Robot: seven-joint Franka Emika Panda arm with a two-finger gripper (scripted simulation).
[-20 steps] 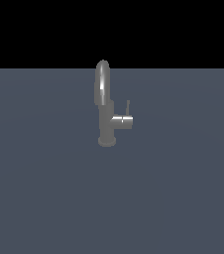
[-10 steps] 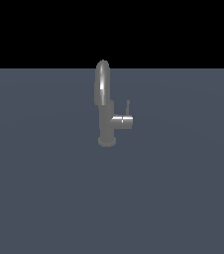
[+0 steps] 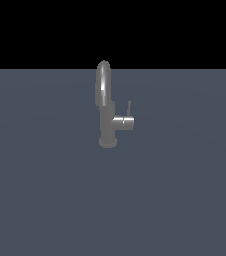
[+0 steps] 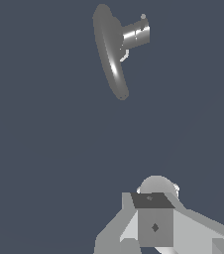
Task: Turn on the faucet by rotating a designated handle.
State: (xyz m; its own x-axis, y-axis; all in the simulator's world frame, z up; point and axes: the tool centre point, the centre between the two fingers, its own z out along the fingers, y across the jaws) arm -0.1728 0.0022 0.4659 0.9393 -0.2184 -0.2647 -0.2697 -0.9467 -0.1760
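The grey metallic faucet [image 3: 107,125] stands upright on the dark floor in the middle of the exterior view. Its arched spout [image 3: 103,82] rises above the body. A short side stub [image 3: 123,122] points toward the exterior view's right, and the thin handle [image 3: 129,108] stands straight up from the stub's end. In the wrist view the faucet [image 4: 111,54] appears from above, with the stub [image 4: 135,33] and the handle [image 4: 143,17] seen end-on as a small tip. No gripper fingers show in either view.
A pale grey blocky part of the robot [image 4: 156,223] with a rounded top fills one edge of the wrist view, well apart from the faucet. The flat dark grey floor [image 3: 50,200] spreads all around.
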